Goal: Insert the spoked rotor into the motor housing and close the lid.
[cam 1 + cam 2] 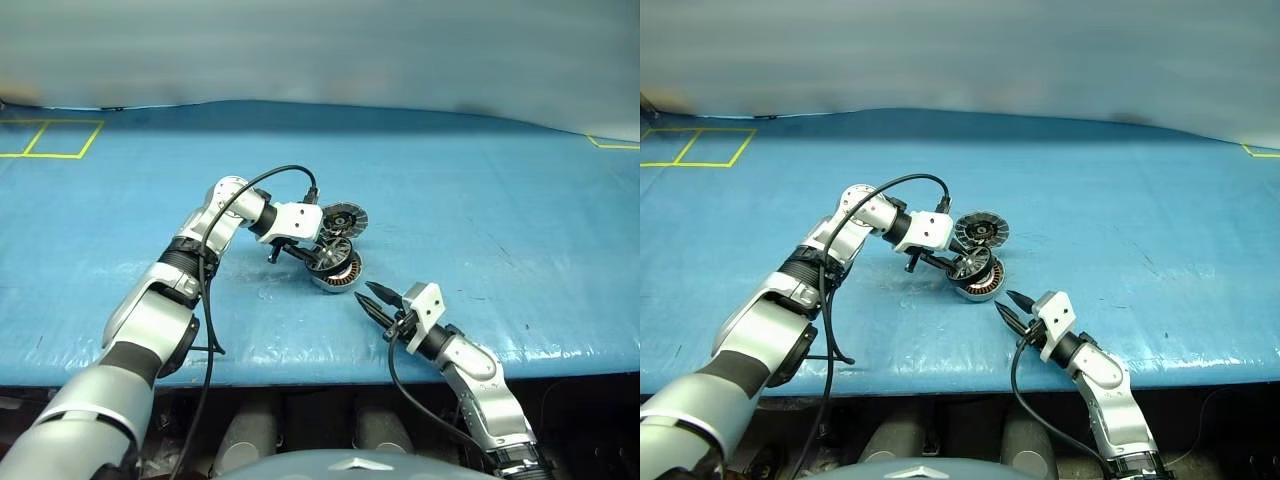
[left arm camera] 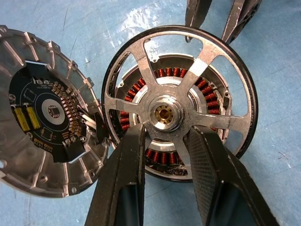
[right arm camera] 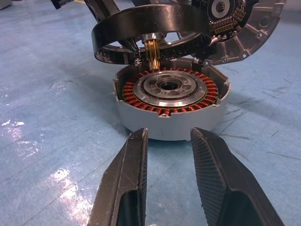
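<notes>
My left gripper (image 1: pixel 318 256) is shut on the spoked rotor (image 2: pixel 164 113), its fingers (image 2: pixel 127 160) pinching a spoke just below the hub. The rotor (image 3: pixel 141 21) hangs tilted a little above the motor housing (image 3: pixel 169 120), its brass shaft pointing down toward the housing's centre. The housing (image 1: pixel 342 277) sits on the blue table with its copper windings (image 2: pixel 174 73) exposed. The lid (image 1: pixel 345 217) stands swung back on its hinge behind the housing, dark inner face (image 2: pixel 47 113) showing. My right gripper (image 1: pixel 372 298) is open and holds nothing, close to the housing's near side, pointing at it.
The blue table surface (image 1: pixel 480 200) stretches wide around the parts, with yellow tape lines (image 1: pixel 50 140) at the far left. The table's front edge (image 1: pixel 300 372) runs just behind my right wrist. A black cable (image 1: pixel 205 300) loops along my left arm.
</notes>
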Action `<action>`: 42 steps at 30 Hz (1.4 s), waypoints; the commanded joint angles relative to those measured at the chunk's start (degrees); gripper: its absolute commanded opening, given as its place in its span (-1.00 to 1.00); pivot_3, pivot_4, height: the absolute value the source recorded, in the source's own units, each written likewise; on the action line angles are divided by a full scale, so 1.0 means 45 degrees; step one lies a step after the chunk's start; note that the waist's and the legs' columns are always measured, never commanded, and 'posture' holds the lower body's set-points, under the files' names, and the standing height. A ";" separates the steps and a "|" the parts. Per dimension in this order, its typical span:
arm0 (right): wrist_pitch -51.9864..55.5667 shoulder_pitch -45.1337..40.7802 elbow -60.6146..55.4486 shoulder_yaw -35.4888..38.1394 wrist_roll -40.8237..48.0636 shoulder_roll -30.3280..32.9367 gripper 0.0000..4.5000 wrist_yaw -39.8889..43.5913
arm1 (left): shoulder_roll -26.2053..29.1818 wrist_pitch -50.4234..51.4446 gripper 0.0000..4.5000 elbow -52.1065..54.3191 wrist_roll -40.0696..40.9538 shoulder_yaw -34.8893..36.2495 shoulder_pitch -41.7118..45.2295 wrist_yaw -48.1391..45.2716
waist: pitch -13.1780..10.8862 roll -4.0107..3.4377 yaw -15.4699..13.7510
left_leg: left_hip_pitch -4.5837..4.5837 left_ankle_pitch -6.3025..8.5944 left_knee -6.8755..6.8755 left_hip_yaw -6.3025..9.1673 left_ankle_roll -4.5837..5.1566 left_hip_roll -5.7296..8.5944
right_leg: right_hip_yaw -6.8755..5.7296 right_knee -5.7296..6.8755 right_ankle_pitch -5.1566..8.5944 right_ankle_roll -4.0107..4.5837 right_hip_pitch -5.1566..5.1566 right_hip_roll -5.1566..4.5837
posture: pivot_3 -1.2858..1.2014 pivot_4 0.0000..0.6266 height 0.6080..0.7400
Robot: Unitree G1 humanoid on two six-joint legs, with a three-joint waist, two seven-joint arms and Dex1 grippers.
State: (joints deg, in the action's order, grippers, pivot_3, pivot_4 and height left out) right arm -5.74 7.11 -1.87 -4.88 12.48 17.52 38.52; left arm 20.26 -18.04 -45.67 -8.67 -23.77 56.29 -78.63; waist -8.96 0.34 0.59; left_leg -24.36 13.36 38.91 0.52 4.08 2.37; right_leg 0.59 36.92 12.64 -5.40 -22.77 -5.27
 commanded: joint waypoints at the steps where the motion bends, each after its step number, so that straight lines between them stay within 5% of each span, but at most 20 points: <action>1: -0.0297 -0.0046 -0.0288 0.0050 -0.0005 -0.0056 -0.32 -0.0115 | -0.0046 -0.0213 -0.53 -0.0153 -0.0143 0.0021 0.0371 0.0141 | 0.0000 0.0000 0.0005 | 0.0000 0.0000 0.0000 0.0000 0.0000 0.0000 | 0.0000 0.0000 0.0000 0.0000 0.0000 0.0000 | 0.03 -0.52 1.00; 31: -0.0386 0.0014 -0.0361 0.0019 0.0095 -0.0112 -0.32 -0.0249 | -0.0185 -0.0699 -0.53 -0.0699 -0.0641 -0.0018 0.0614 0.0794 | 0.0000 0.0000 0.0003 | 0.0000 0.0000 0.0002 0.0000 0.0000 0.0000 | -0.0001 0.0001 -0.0002 -0.0003 0.0002 0.0001 | 0.03 -0.52 1.00; 38: -0.0365 -0.0018 -0.0350 0.0001 0.0052 -0.0105 -0.32 -0.0261 | -0.0213 -0.1342 0.44 -0.0771 -0.0754 0.0064 0.0547 0.1420 | 0.0000 0.0001 0.0002 | 0.0000 0.0000 0.0001 0.0001 0.0000 0.0000 | 0.0000 0.0001 -0.0002 -0.0003 0.0000 0.0001 | 0.03 -0.52 1.00; 42: -0.0355 0.0019 -0.0384 0.0010 0.0044 -0.0110 -0.32 -0.0284 | -0.0107 -0.1252 0.44 -0.0550 -0.0395 0.0220 0.0405 0.1060 | 0.0000 0.0001 0.0002 | 0.0000 0.0000 0.0001 0.0000 0.0000 0.0001 | 0.0000 0.0001 -0.0002 -0.0004 0.0000 0.0000 | 0.03 -0.52 1.00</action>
State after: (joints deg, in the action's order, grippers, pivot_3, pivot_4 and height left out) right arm -6.00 7.23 -1.88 -5.20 12.32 17.23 37.44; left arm 19.35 -23.19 -49.26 -12.12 -24.12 57.55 -72.93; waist -8.96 0.34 0.60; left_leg -24.36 13.36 38.91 0.52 4.08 2.37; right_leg 0.59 36.93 12.63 -5.42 -22.76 -5.26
